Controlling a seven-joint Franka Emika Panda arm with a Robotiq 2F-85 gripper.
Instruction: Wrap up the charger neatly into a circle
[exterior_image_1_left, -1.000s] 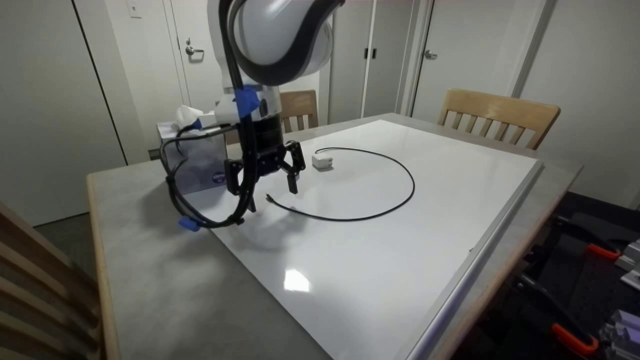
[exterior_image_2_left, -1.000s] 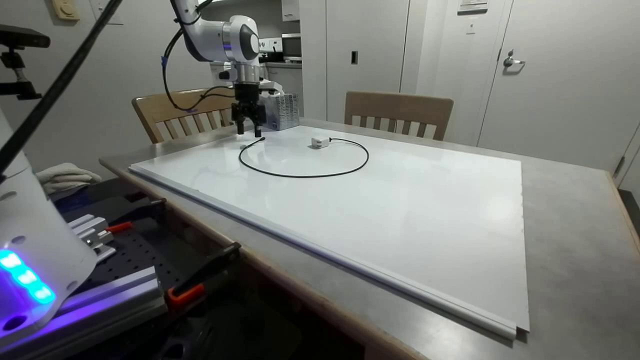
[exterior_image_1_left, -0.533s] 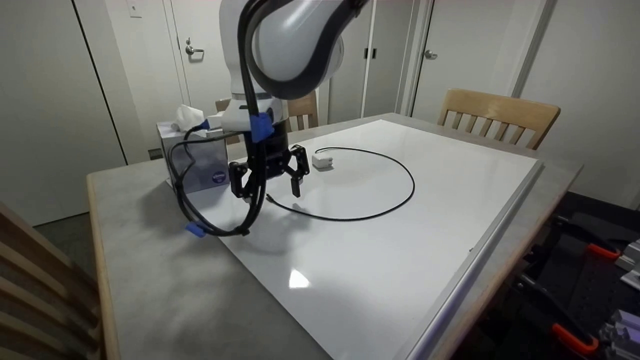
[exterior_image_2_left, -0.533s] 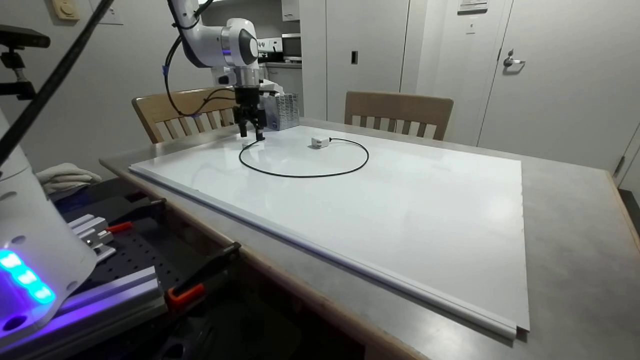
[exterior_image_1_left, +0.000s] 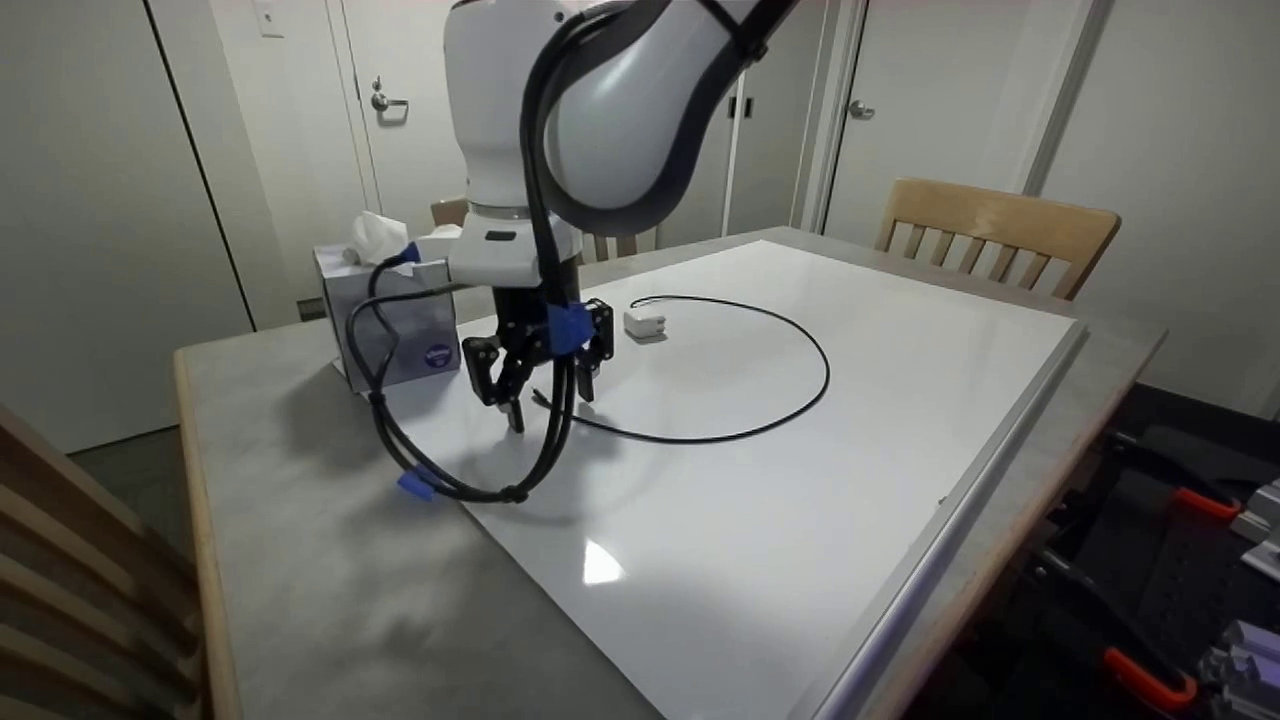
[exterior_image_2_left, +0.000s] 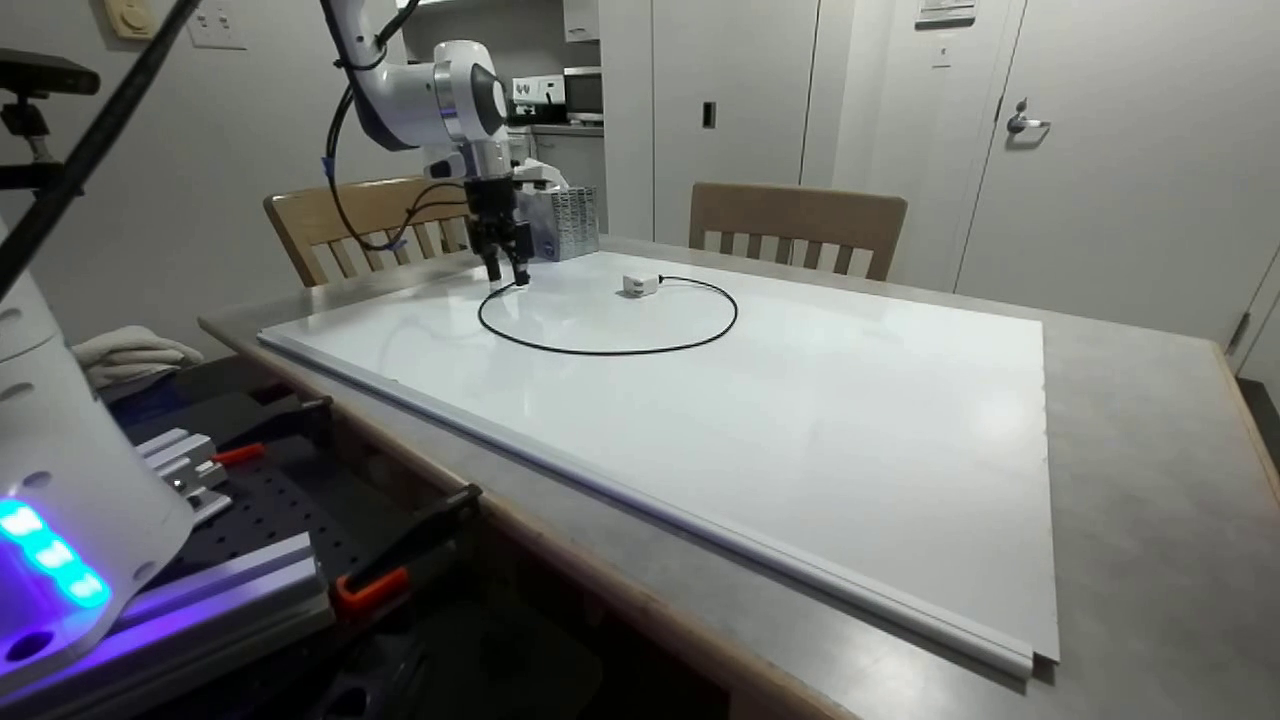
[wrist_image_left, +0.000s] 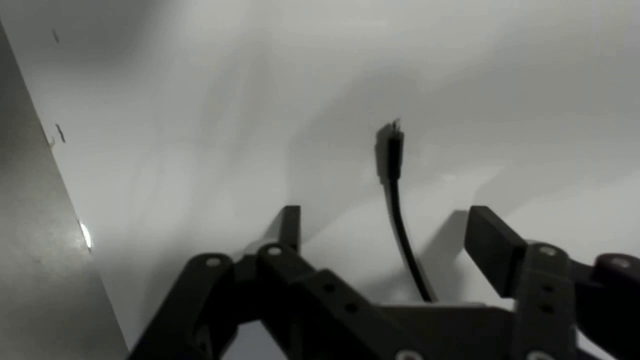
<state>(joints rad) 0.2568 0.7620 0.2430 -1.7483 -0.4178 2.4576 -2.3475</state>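
Note:
The charger's black cable (exterior_image_1_left: 828, 372) lies on the white board in one wide, unclosed loop. Its white block (exterior_image_2_left: 640, 285) sits at the far end of the loop in both exterior views. The cable's free end carries a small black plug (wrist_image_left: 395, 155), seen in the wrist view pointing away from my palm. My gripper (wrist_image_left: 384, 222) is open above this end, and the cable runs through the gap between its fingers (wrist_image_left: 492, 245) without touching either. In an exterior view, my gripper (exterior_image_1_left: 550, 406) hangs low over the board. How far the fingertips are off the surface is hard to tell.
A tissue box (exterior_image_1_left: 395, 320) stands close beside the gripper on the table. The board's metal rail (exterior_image_2_left: 650, 510) runs along one side. Wooden chairs (exterior_image_2_left: 797, 220) surround the table. My arm's own cables (exterior_image_1_left: 440, 480) hang in a loop beside the gripper.
My gripper has come down and over the cable's free end, turning slightly, and its fingers look a little closer together. The charger has stayed where it was.

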